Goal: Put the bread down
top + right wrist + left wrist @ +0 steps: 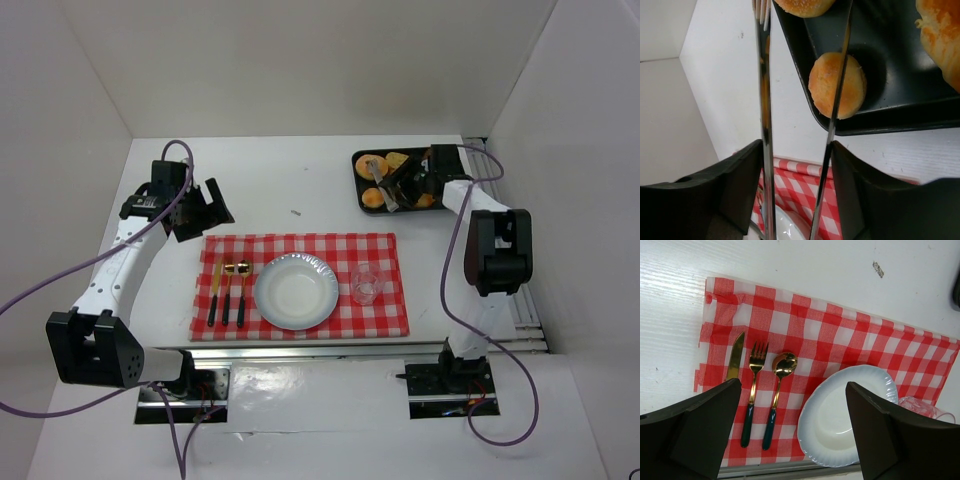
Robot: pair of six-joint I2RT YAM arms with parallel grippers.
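Several rolls lie in the black tray (358, 160) at the upper right of the overhead view, so the bread is not yet picked up; the step in hand, as I judge it, is reaching for one roll with the tongs (765, 100). The right gripper (796, 150) has its fingers pressed on the two arms of the tongs and carries them above the tray; the blades stand apart with the roll at the tray's back left between their tips. In the right wrist view the nearest roll (827, 87) sits at centre right, in the tray's corner; one blade crosses in front of its middle, the other runs to its left over the bare table. The next move probably calls for squeezing the tongs shut on the roll between their tips; the tray's wall close by may crowd one blade. The likely goal is the white plate (295, 290) on the checked placemat (230, 245), low in the centre. The left gripper (792, 385) hangs wide open and empty over the mat's left part, above the cutlery (756, 385).
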